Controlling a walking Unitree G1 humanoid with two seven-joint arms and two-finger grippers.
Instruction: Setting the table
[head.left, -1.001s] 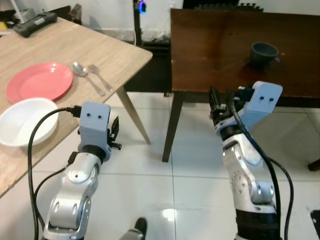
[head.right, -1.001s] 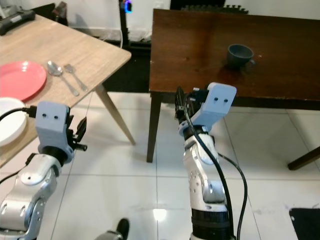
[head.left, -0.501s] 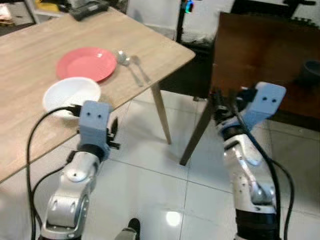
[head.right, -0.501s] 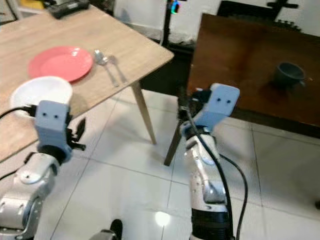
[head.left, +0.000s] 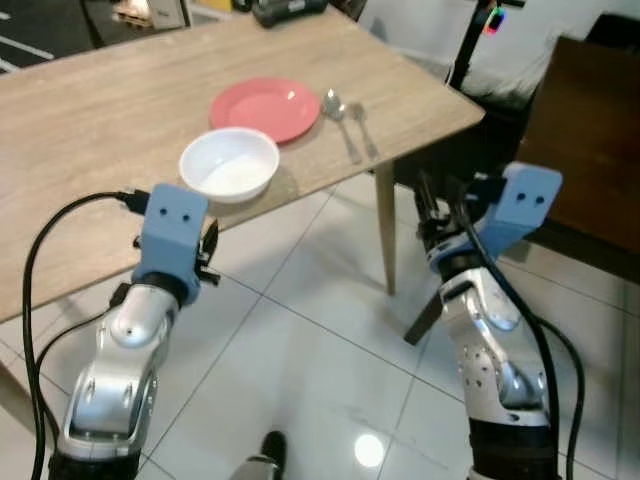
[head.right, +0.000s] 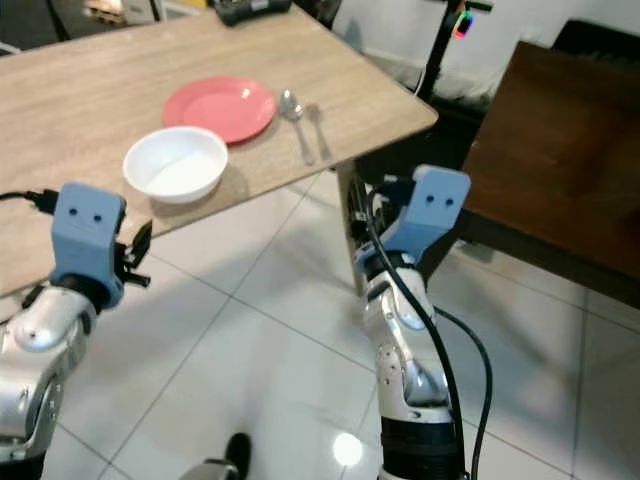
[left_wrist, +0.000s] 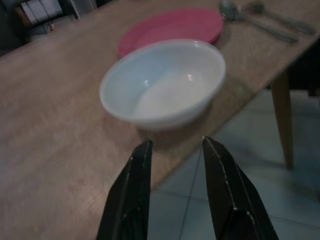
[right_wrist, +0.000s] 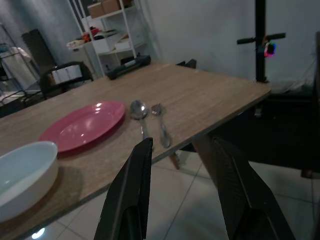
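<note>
A white bowl (head.left: 229, 165) sits near the front edge of the light wood table (head.left: 90, 130). Behind it lies a pink plate (head.left: 265, 98), with a spoon (head.left: 336, 105) and a fork (head.left: 362, 125) to its right. My left gripper (head.left: 208, 252) hangs open above the table edge, in front of the bowl (left_wrist: 162, 82). In the left wrist view the gripper (left_wrist: 175, 142) has nothing between its fingers. My right gripper (head.left: 435, 200) is open over the floor near the table's corner, facing the plate (right_wrist: 82, 127), spoon (right_wrist: 140, 112) and fork (right_wrist: 161, 122).
A dark brown table (head.left: 590, 120) stands at the right, with a gap of white tiled floor (head.left: 300, 330) between the two tables. A wooden table leg (head.left: 388, 230) stands close to my right arm. A black device (head.left: 285, 10) lies at the far edge. Shelves (right_wrist: 107, 30) stand behind.
The whole picture has swung: the wood table with bowl and plate now lies ahead, and the dark table has slid to the right edge. Both arms keep their pose.
</note>
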